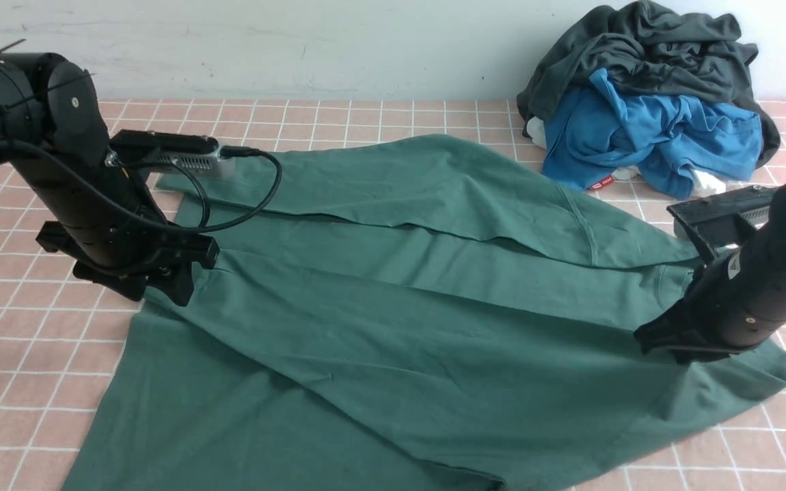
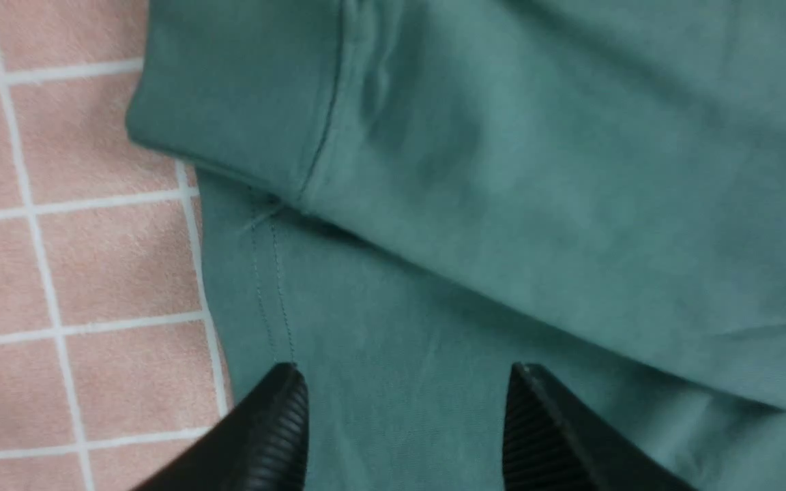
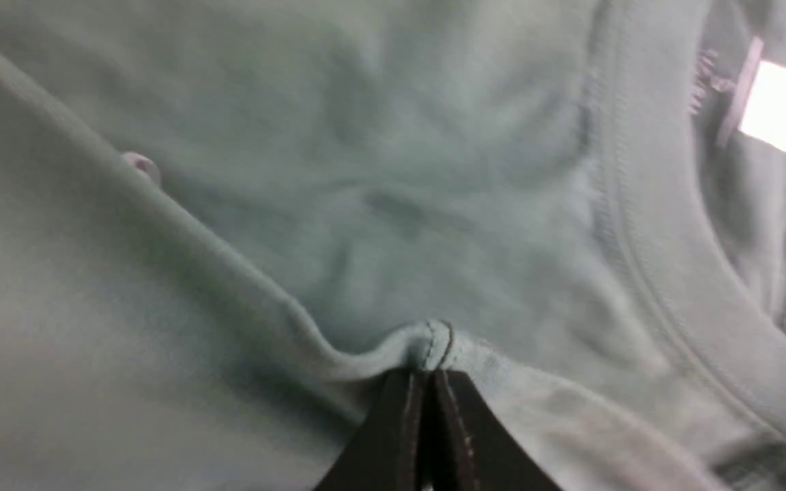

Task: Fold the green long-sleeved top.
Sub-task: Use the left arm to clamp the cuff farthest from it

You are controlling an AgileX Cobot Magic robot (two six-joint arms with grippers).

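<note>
The green long-sleeved top [image 1: 400,307] lies spread across the pink tiled table [image 1: 18,354], with a sleeve folded over its body. My left gripper [image 1: 168,286] hovers at its left edge. In the left wrist view this gripper [image 2: 403,382] is open, with flat green cloth [image 2: 400,327] between its fingers [image 2: 277,423] and the sleeve cuff [image 2: 229,116] just beyond. My right gripper [image 1: 652,344] holds the top's right end. In the right wrist view it [image 3: 430,372] is shut on a pinched ridge of the cloth [image 3: 434,341], near the ribbed collar [image 3: 673,286] and the white neck label [image 3: 775,106].
A heap of clothes sits at the back right against the wall: a dark charcoal-grey garment [image 1: 645,48] over a bright blue one [image 1: 645,129]. Bare tiles show to the left of the top and along the far side.
</note>
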